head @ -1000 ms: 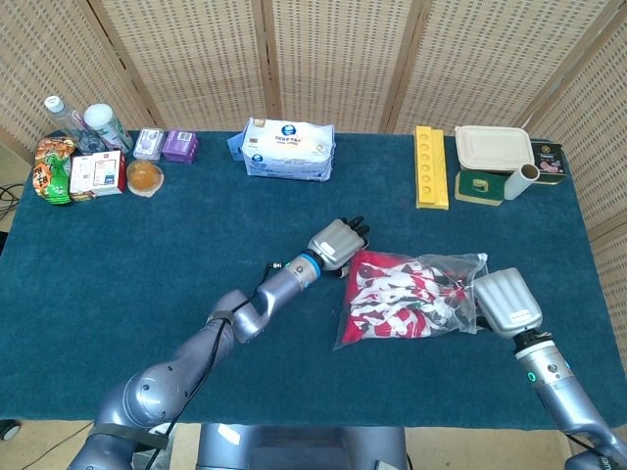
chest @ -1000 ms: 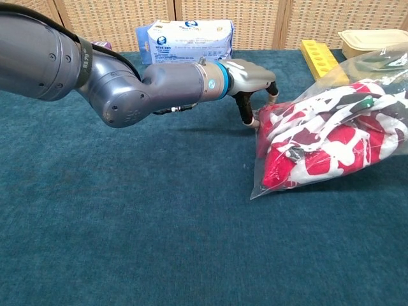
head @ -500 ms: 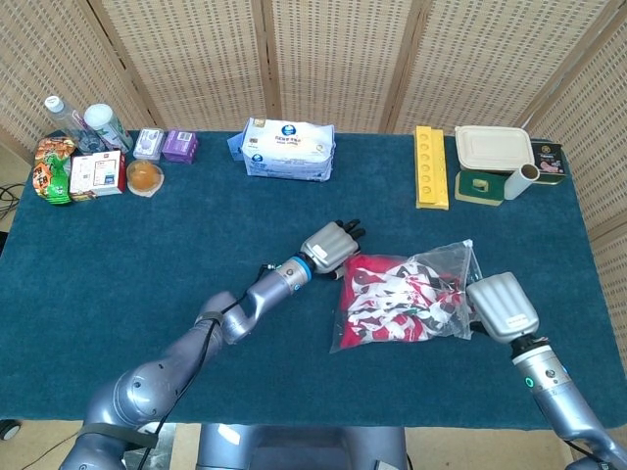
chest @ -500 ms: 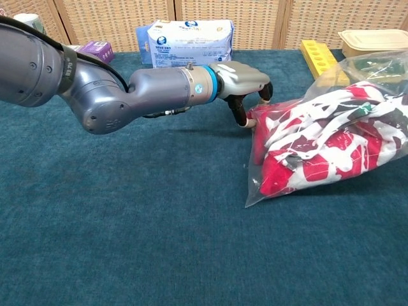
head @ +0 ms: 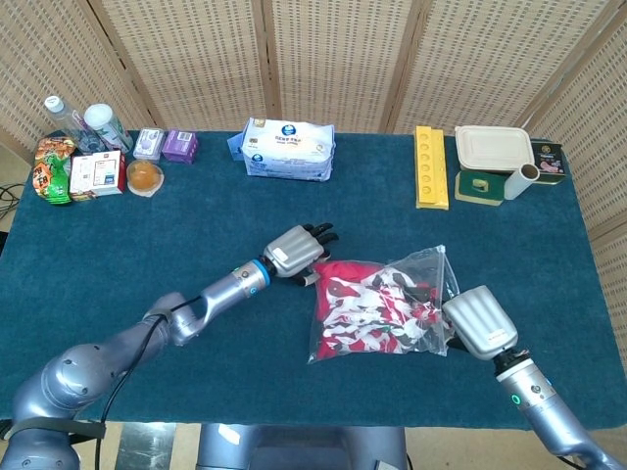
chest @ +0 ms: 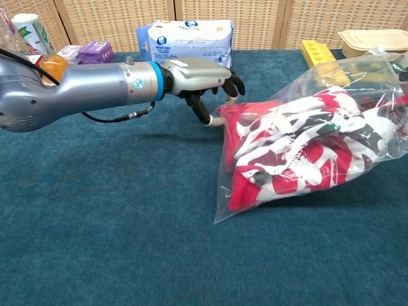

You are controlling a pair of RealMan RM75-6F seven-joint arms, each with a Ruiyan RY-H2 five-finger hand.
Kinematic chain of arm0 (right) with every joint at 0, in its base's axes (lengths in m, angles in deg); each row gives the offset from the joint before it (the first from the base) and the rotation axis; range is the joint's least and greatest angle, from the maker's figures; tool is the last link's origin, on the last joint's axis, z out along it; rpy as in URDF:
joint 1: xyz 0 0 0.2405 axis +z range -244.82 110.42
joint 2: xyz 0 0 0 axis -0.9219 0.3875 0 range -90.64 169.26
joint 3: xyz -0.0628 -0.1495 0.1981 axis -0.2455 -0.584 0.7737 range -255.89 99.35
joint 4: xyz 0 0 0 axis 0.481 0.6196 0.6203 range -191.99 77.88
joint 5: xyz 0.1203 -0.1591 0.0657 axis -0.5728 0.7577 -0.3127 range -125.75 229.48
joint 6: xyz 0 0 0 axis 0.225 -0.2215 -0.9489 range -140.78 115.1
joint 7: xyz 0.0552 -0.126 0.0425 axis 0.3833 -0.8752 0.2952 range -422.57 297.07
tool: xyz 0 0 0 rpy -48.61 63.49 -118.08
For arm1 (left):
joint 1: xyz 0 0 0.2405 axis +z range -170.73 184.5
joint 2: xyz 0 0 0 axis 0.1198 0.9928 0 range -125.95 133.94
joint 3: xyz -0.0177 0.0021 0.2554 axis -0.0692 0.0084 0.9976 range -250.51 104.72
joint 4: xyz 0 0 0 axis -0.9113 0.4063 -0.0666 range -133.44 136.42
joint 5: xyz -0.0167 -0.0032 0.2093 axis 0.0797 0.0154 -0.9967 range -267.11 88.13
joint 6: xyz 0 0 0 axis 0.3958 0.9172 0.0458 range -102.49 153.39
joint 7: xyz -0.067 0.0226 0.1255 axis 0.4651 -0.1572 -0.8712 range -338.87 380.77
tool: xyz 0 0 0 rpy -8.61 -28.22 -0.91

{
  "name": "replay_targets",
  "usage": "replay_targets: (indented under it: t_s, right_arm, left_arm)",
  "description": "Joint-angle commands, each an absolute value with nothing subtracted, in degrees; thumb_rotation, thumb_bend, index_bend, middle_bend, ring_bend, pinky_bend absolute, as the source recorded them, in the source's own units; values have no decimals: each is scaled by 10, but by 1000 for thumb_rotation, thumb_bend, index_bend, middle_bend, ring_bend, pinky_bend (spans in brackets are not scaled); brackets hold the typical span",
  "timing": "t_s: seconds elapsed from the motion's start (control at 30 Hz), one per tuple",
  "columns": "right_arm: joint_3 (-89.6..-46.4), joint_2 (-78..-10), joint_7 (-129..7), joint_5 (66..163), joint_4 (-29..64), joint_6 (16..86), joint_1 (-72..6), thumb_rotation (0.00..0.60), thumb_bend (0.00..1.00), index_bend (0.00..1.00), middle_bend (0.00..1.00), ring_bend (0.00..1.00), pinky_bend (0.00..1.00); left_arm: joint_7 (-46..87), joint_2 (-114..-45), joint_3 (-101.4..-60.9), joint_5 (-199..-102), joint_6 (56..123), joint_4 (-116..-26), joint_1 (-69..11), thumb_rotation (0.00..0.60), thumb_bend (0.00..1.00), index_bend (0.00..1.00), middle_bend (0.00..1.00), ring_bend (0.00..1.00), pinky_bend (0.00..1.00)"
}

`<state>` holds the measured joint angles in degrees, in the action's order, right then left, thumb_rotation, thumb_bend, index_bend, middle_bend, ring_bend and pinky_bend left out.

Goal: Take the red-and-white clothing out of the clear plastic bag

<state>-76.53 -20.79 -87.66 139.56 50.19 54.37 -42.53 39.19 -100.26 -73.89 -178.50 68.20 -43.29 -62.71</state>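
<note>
On the blue cloth-covered table [head: 147, 235], toward its near edge and right of centre, lay the clear plastic bag [head: 427, 269] with the red-and-white clothing [head: 367, 304] bunched inside it. At the bag's left end, opposite its mouth, a corner of the red cloth lay inside the plastic. The left hand [head: 294, 252] reached to that corner from the bag's left side, palm down, fingers curled under, with the fingertips [chest: 210, 121] touching the red fabric through the plastic; whether they truly pinched it could not be told (the chest view showed contact only). At the bag's right end sat the right hand [head: 477, 322], seen from its back, its fingers hidden beneath it against the plastic, so its hold could not be told either. Far behind the bag, along the table's back edge, stood a pack of wipes [head: 288, 149], a yellow tray [head: 429, 166] and a lidded white box [head: 494, 148]. At the back-left corner, well away from the bag, stood bottles [head: 86, 124] and small packets [head: 165, 145].
</note>
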Motion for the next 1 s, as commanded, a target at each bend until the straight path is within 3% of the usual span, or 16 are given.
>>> replay_targets:
  t_s: [0.03,0.27,0.6,1.0]
  right_arm:
    - [-769,-208,-877,1404,507,543,-426,482,569,687,931,1000,998]
    - [-767,-214,-873,1399,502,532,-421,486,568,689,931,1000,998]
    - [-767,-214,-866,1396,499,529,-422,492,569,693,934,1000,997]
    - [-762,-212,-861,1396,497,533,-424,517,570,704,940,1000,998]
  left_arm:
    - [365,-938,-723,-1777,699,-518,-587,600,358,553,150,55,241]
    - [325,-920,-725,-1747,665,-558,-574,600,357,552,150,55,241]
    - [287,-958,-741,-1718,626,-517,-576,600,352,552,151,55,241]
    - [294,-962,-748,-1729,651,-501,-561,600,375,596,150,55,241]
